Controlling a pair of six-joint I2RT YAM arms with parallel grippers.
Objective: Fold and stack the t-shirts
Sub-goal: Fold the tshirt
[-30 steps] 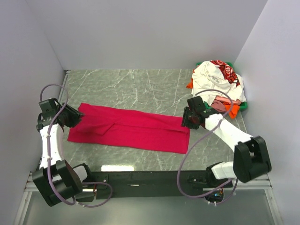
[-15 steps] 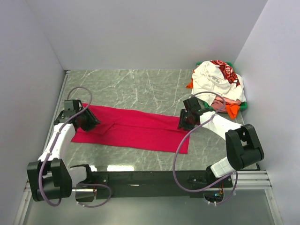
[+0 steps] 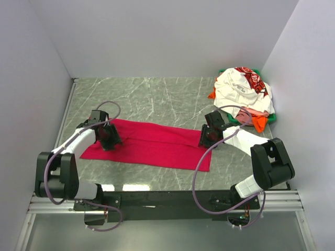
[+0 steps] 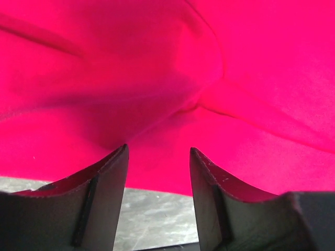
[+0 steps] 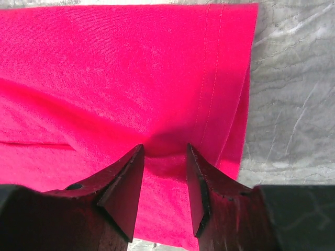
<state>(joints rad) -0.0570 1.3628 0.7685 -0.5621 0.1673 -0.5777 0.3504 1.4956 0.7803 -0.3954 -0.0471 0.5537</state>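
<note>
Red t-shirt (image 3: 149,144) laid flat mid-surface, partly folded.
Soft, limp cloth; best taken at hems. Left hand (image 4: 158,172) spread; right hand (image 5: 165,175) part open over cloth.

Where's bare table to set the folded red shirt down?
Bare marble lies behind the red shirt, toward the back wall, and a narrower strip in front of it. The right rear corner is crowded by the shirt pile.

Parted left end effector (image 4: 158,175) over wrinkled crimson t-shirt (image 4: 172,78)
</note>
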